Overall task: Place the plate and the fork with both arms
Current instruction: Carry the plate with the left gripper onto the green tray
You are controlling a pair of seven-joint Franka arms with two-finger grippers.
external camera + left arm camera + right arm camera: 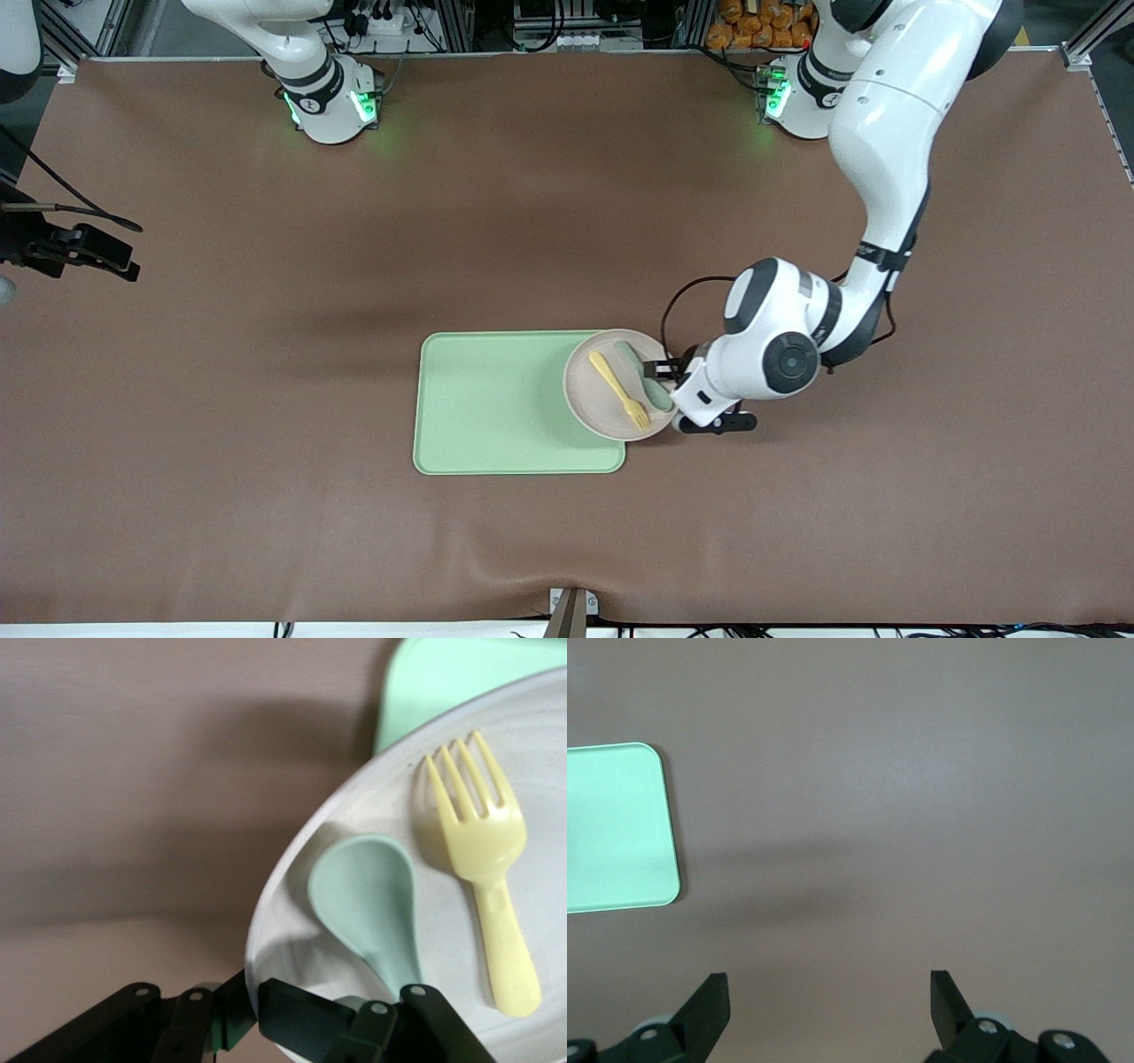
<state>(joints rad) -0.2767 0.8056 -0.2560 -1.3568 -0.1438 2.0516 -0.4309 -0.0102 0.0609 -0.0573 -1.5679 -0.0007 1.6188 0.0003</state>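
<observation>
The cream plate [589, 394] sits over the light-green tray's [496, 399] end toward the left arm, part of it jutting past the tray's edge above the table. On the plate lie the pale yellow fork [618, 385] and a teal spoon [642, 377] side by side. My left gripper [666, 368] is shut on the plate's rim at the side away from the tray. In the left wrist view its fingers [306, 1014] pinch the plate [372, 802] close to the spoon [368, 899], with the fork [483, 868] alongside. My right gripper [828, 988] hangs open and holds nothing, high over bare table.
The brown table mat [266, 399] spreads wide around the tray. One end of the tray [611, 824] shows in the right wrist view. The right arm waits at its end of the table. Both bases stand along the edge farthest from the front camera.
</observation>
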